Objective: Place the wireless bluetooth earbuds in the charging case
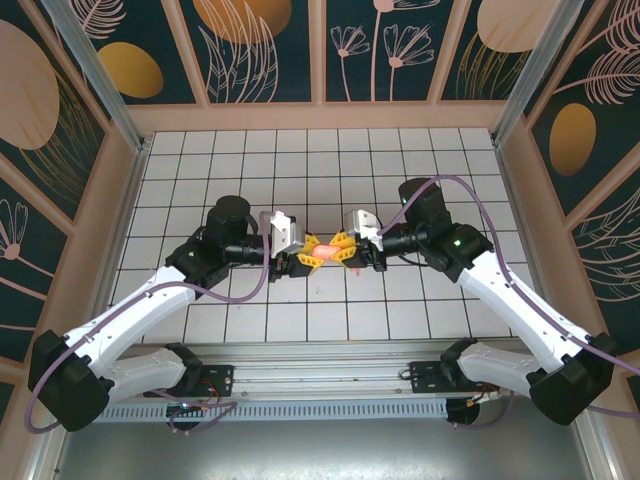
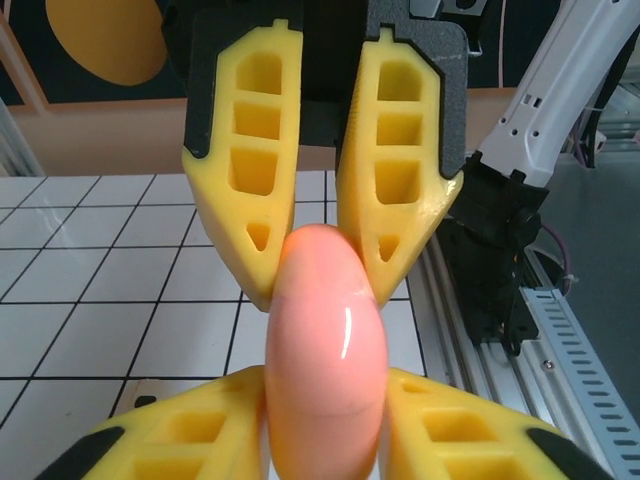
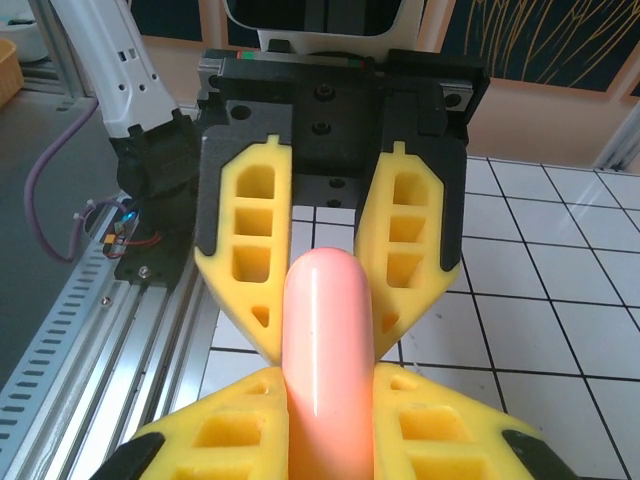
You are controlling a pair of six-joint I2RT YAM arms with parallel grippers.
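A coral-pink rounded charging case [image 1: 325, 256] hangs above the white grid table, pinched from both ends. My left gripper [image 1: 309, 258] comes in from the left and is shut on the case [image 2: 325, 330]; its yellow fingers [image 2: 190, 435] press against both sides. My right gripper [image 1: 345, 251] comes in from the right and is shut on the other end of the case [image 3: 327, 330]. The right gripper's fingers [image 2: 250, 180] face me in the left wrist view. The case looks closed, with a faint seam across it. The earbuds are hidden.
The white tiled table [image 1: 320, 160] stretches behind and to both sides of the grippers. An aluminium rail [image 1: 330, 375] with the arm bases runs along the near edge. Peach frame walls [image 1: 120, 180] enclose the table on three sides.
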